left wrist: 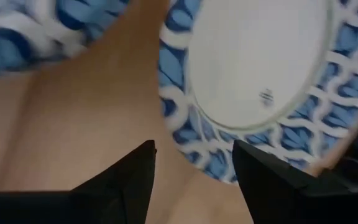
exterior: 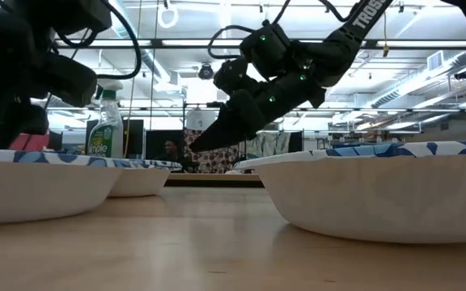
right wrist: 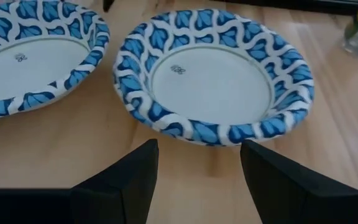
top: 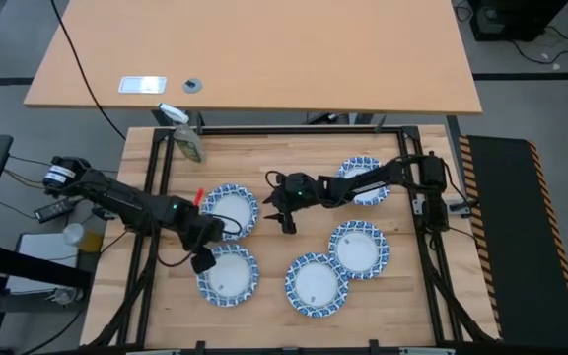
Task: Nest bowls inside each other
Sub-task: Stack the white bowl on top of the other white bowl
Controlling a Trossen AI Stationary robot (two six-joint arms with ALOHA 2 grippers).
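Wooden table (top: 264, 168) carries five bowls (top: 358, 248); left pincer (top: 205, 258) and right pincer (top: 286, 219) both sit part open, empty.

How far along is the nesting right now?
Nothing looks nested: five bowls lie apart on the table. In hand: the open left claw is between the upper-left bowl and lower-left bowl; the open right claw hovers empty beside the upper-left one. All stacking remains.

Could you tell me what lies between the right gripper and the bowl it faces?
Only bare wooden table, per the right wrist view: the open right gripper faces the bowl.
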